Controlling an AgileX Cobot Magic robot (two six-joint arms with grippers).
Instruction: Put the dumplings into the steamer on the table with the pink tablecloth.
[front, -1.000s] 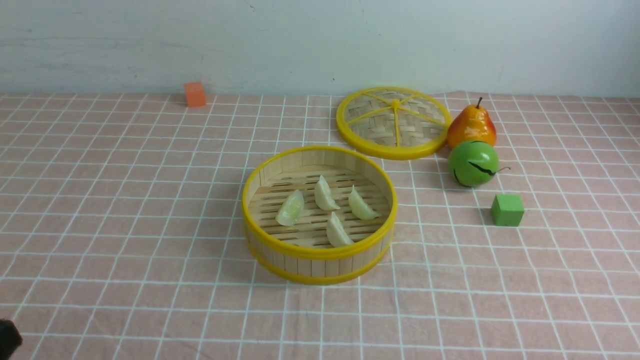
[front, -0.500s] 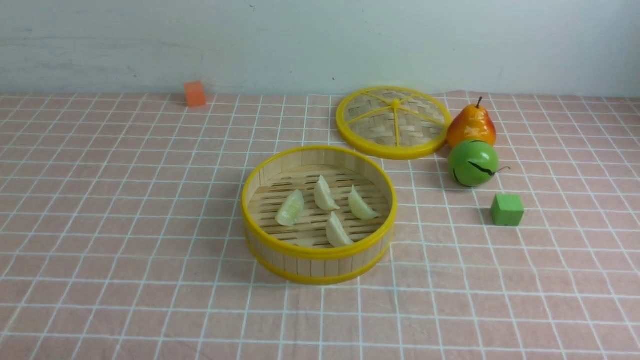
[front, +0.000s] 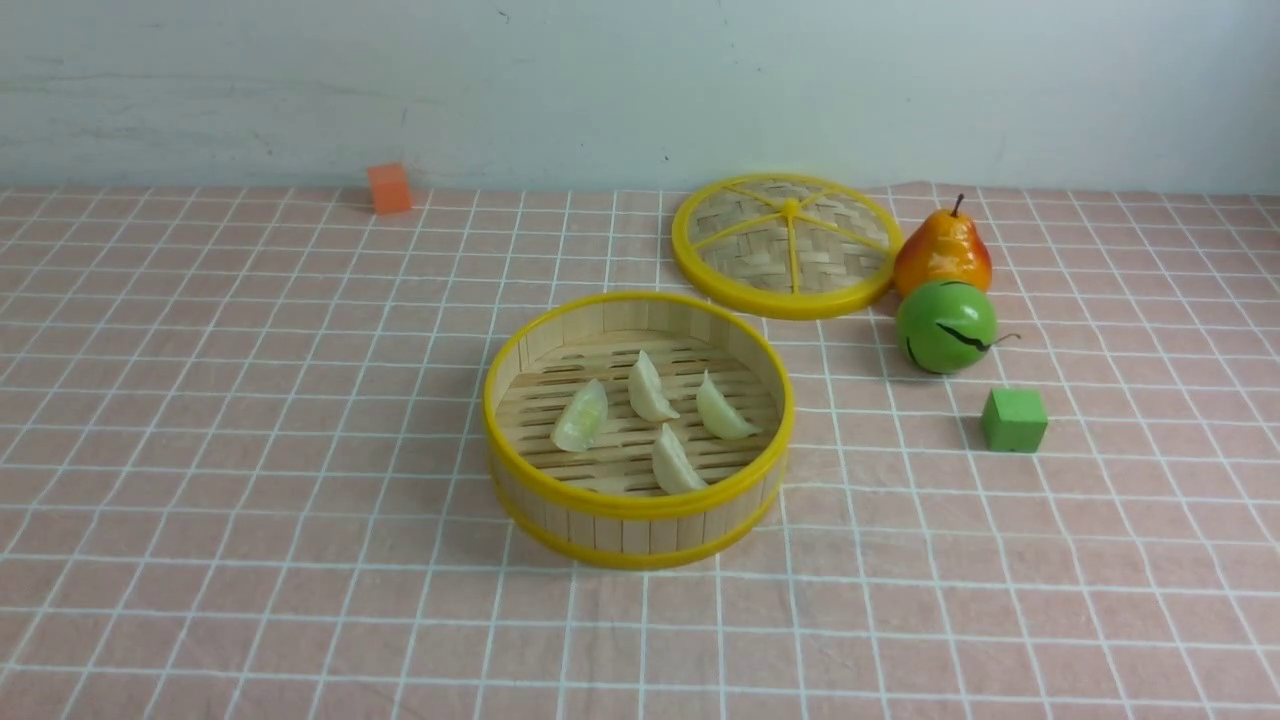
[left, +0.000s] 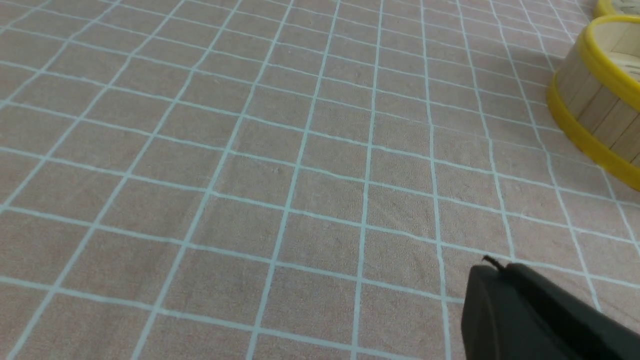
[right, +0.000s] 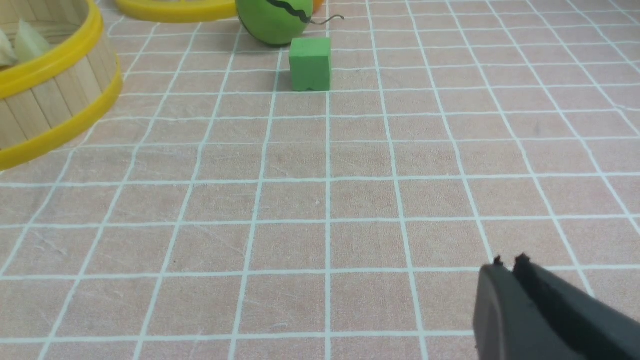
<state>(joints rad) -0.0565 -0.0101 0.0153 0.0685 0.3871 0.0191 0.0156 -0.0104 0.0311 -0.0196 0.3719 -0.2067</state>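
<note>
Four dumplings (front: 647, 417) inside the open steamer (front: 640, 520); left tool (left: 492, 272) together, right tool (right: 507, 267) nearly together, both empty.

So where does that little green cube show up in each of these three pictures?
Front view: green cube sits right of the steamer, nearer than the green ball.
Left wrist view: not in it.
Right wrist view: green cube just before the ball.
Shared landmark: the yellow-rimmed steamer.
</note>
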